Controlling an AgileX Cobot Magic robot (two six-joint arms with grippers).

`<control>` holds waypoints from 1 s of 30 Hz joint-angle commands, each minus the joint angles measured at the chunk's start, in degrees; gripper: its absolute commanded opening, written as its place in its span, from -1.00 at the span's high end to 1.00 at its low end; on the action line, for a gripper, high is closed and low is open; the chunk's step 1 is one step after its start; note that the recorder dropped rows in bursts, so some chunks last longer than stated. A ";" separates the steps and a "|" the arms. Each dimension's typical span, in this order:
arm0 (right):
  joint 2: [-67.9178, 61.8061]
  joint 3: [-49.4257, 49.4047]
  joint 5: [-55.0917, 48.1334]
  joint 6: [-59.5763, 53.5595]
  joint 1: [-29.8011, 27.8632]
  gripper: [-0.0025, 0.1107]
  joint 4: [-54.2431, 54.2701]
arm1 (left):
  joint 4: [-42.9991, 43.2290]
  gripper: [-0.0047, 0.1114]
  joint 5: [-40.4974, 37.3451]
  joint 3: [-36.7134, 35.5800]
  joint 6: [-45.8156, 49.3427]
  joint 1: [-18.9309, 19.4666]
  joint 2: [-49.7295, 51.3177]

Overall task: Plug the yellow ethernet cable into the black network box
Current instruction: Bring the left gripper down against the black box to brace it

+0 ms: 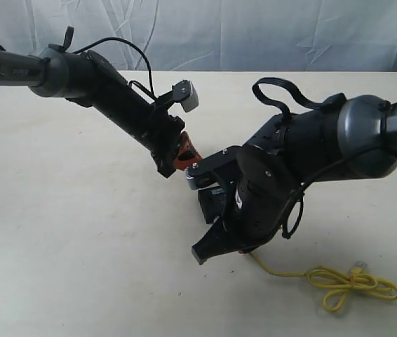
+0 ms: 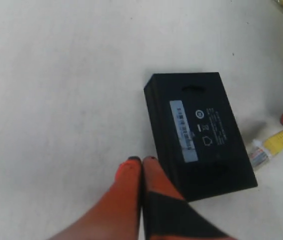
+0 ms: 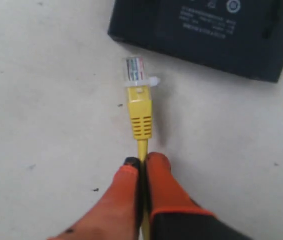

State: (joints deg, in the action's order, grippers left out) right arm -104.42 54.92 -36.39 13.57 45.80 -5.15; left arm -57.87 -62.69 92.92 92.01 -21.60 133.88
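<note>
The black network box lies flat on the table with its pale label strip facing up; the right arm half hides the box in the exterior view. My right gripper is shut on the yellow ethernet cable just behind its plug. The clear tip points at the box's edge, a short gap away. The cable's remaining length trails into a knotted loop. My left gripper is shut on nothing, its fingertips close beside the box's long side.
The pale table carries only the box and the cable. The bulky right arm hangs over the box. A white cloth backdrop runs behind the table's far edge.
</note>
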 commanded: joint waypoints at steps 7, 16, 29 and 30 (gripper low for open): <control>-0.05 0.22 2.00 3.04 -0.05 0.97 -9.57 | -1.86 0.92 -1.73 0.25 -3.24 -0.21 1.81; -0.05 0.22 -4.23 3.18 -0.05 0.97 -13.95 | 2.10 0.92 -5.30 0.25 -13.02 -0.21 1.81; -0.39 0.22 -4.53 7.85 -0.85 0.97 -20.09 | 3.80 0.92 2.64 0.25 -21.96 -0.42 1.93; -0.64 0.22 -3.72 7.85 -0.85 0.97 -19.92 | 2.76 0.92 2.64 0.25 -20.50 -0.55 2.09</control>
State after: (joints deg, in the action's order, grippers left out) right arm -104.64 54.92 -40.92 20.92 45.31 -24.23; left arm -53.28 -61.21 92.92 70.23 -21.60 135.32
